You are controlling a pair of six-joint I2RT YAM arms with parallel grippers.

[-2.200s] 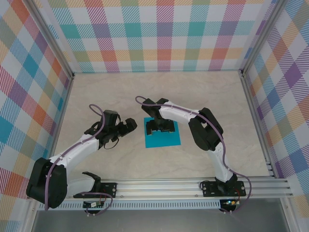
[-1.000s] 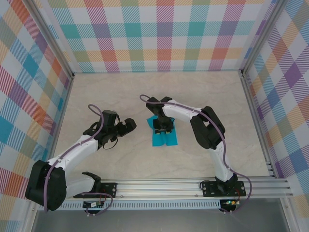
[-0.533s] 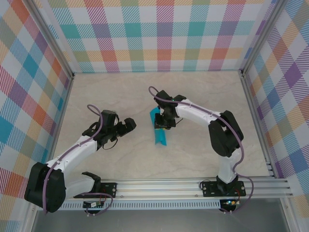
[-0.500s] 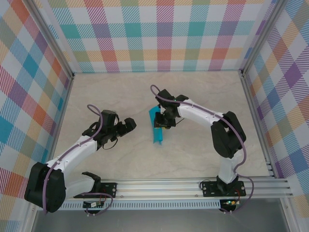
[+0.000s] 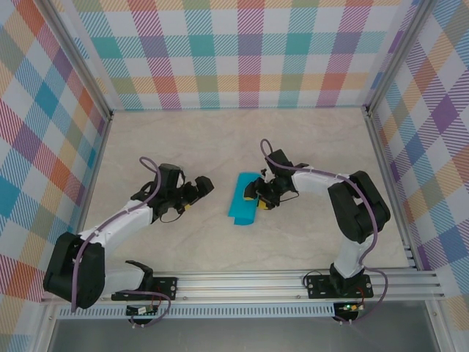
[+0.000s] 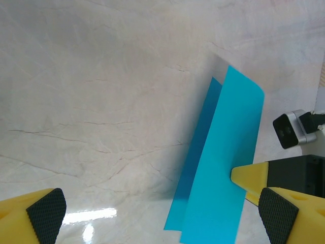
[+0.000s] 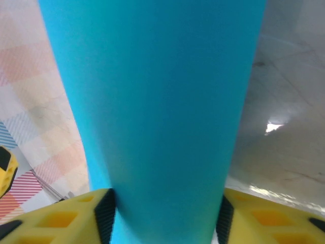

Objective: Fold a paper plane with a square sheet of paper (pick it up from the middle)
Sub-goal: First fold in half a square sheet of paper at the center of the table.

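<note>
Top external view puts the square sheet of paper (image 5: 242, 202) near the middle of the marble table (image 5: 183, 139), folded into a narrow strip that runs toward you and away. It sits between the two arms. Your right gripper (image 5: 258, 194) is at the strip's right edge, reaching in from the right. Your left gripper (image 5: 204, 185) is just left of the strip and clear of it.

From the left wrist camera you can see the paper as two layers, the upper one raised and throwing a shadow on the table. A yellow right finger (image 6: 247, 178) touches its right edge. The left gripper's black pads (image 6: 46, 213) stand far apart at the two bottom corners, with nothing between them.

From the right wrist camera the paper runs between the right gripper's fingers (image 7: 66, 218), reaching both pads. The jaws stand partly apart, and you cannot tell whether they press the paper or merely flank it.
</note>
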